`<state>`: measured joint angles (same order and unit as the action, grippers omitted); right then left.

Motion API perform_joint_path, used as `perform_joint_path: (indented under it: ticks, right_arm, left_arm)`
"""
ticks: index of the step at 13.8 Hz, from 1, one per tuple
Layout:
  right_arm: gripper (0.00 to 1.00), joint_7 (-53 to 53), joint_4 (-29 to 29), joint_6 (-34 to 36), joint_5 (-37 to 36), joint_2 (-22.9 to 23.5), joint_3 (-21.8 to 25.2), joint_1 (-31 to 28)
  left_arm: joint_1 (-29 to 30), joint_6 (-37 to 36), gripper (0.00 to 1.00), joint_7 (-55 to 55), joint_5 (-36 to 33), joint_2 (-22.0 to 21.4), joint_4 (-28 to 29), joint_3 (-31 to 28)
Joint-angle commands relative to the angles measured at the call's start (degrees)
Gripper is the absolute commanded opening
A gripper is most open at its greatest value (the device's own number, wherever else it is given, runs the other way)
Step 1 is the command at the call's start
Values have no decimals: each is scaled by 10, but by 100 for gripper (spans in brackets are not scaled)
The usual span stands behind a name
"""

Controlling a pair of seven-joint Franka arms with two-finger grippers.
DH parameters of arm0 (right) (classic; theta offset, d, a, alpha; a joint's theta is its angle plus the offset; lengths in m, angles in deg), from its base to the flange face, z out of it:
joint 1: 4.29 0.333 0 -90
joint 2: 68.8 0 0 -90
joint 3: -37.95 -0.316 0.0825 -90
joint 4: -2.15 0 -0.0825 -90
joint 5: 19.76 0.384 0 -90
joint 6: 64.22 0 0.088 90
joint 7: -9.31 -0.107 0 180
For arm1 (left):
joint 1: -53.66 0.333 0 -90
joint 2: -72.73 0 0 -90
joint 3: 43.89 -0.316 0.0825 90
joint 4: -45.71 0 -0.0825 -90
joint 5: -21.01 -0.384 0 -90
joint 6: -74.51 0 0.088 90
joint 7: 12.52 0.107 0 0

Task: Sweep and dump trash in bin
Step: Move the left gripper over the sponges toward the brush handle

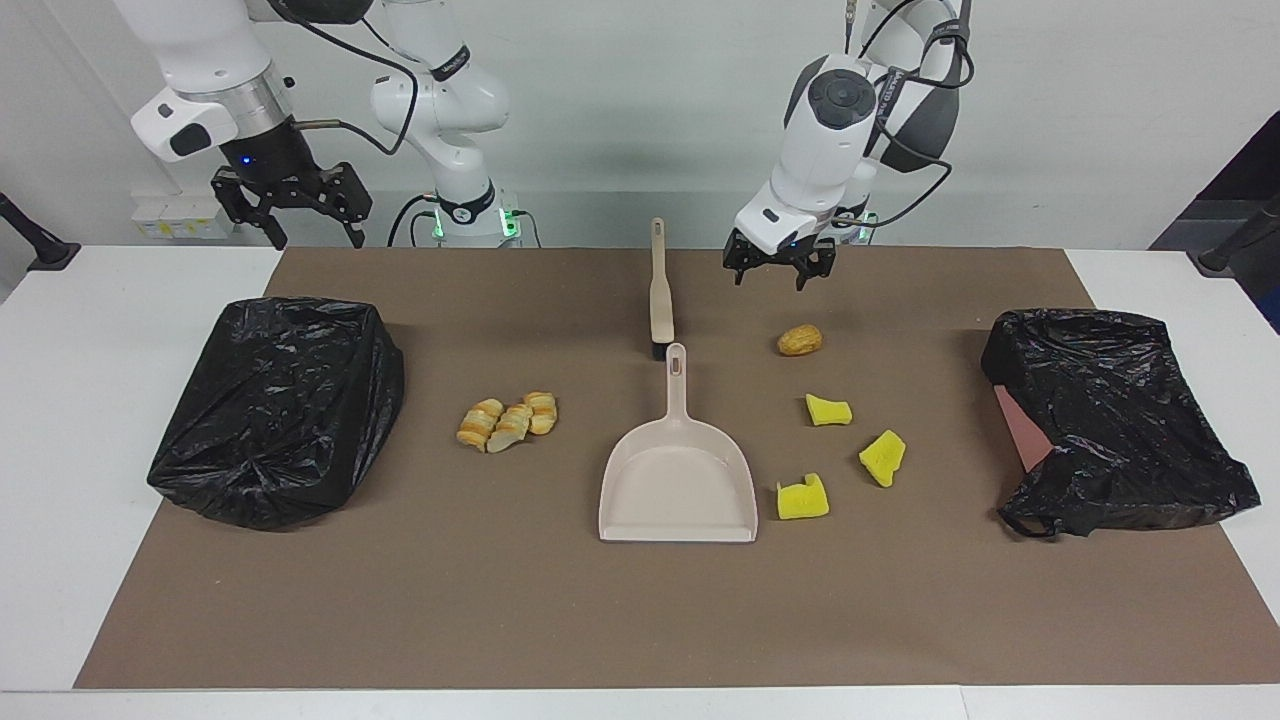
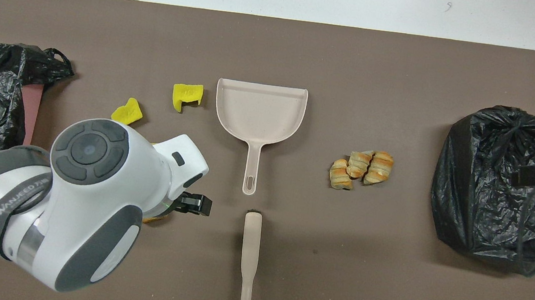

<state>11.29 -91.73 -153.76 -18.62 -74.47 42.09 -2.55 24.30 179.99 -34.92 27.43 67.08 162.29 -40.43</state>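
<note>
Two hands hung open and empty, and the left hand (image 1: 770, 273) was nearer to the brush (image 1: 660, 300), whose long handle pointed toward the robots, with the trash (image 1: 800, 340) lying scattered beside the dustpan (image 1: 677, 470).

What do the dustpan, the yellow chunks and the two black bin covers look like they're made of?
Dustpan: probably moulded plastic, smooth matt beige, one piece with its handle.
Yellow chunks: look like sponge foam, with a dull, rough-cut surface.
Bin covers: thin plastic film, glossy black and heavily creased.

Robotics lab, two white arms (image 1: 830, 110) at a white table (image 1: 100, 400); bare grey wall
</note>
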Motion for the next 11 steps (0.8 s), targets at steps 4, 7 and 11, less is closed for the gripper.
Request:
perform_joint_path:
  ticks: [4, 7, 11]
  right_arm:
    - [100, 17, -17, -8, 8, -14, -3, -9]
    - [100, 17, -17, -8, 8, -14, -3, -9]
    - [100, 16, -17, -8, 8, -14, -3, -9]
  left_arm:
    - [-58, 51, 100, -60, 19, -15, 28, -10]
    - [-106, 101, 100, -89, 23, 19, 28, -10]
    - [-176, 142, 100, -142, 23, 47, 66, -10]
